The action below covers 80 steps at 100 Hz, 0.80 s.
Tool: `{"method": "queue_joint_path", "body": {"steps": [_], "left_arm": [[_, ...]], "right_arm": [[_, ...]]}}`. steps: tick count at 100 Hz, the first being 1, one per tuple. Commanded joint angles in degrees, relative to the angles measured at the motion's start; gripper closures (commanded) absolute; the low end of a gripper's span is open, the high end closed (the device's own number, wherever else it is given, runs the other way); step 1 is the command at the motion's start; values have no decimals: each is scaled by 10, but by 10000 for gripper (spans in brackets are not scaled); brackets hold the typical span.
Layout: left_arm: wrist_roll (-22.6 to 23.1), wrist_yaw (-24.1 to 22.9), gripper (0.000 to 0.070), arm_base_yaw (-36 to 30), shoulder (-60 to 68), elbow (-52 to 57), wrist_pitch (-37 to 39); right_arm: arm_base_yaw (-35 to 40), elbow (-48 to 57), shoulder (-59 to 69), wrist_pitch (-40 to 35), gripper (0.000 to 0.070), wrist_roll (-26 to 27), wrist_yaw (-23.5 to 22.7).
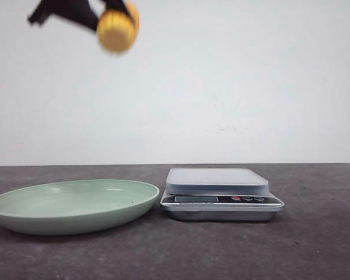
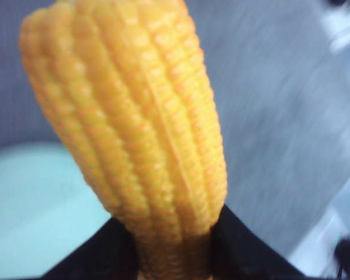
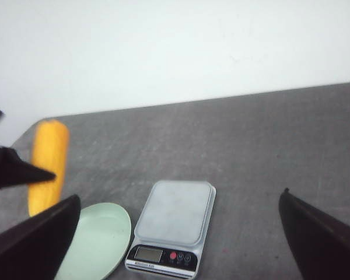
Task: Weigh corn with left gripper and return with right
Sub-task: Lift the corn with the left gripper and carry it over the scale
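- Short yellow-orange corn cob piece with ridged kernel rows (image 1: 118,26): held high in the air, above the pale green shallow round plate (image 1: 23,211), well clear of the table.
- Left black gripper (image 2: 174,248) is clamped on the corn near one end, a finger on each side; most of the cob sticks out past the tips.
- Right gripper (image 3: 178,239): fingers spread wide, nothing between them, hovering above the scale and plate.
- Silver digital kitchen scale with grey flat platform (image 1: 217,181) sits just right of the plate on the dark grey table (image 1: 315,245); platform bare, so weighing not yet done.
- Handling, my read: looks light and stiff. Kernel ridges should help grip, but the round body could roll on the flat platform.
- End-hold leaves a long overhang, so it may pivot; lay it on its side at platform centre.
- For the return, the right gripper would do best across the mid-body.
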Motion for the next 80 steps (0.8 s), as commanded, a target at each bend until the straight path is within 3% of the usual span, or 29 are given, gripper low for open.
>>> {"method": "queue_joint_path", "body": {"steps": [1, 19, 49, 62, 80], "left_arm": [[-25, 3, 696, -4, -14, 13, 56], [-52, 36, 696, -17, -17, 14, 157], [-90, 46, 696, -29, 126, 21, 187], [-111, 84, 696, -31, 207, 40, 186], [-121, 85, 696, -43, 295, 77, 178]], "right_arm": [[0, 7, 3, 10, 0, 8, -3], [0, 7, 3, 13, 0, 8, -3], [0, 7, 3, 18, 0, 9, -3], [0, 7, 3, 18, 0, 34, -12], [0, 7, 3, 18, 0, 72, -31]]}}
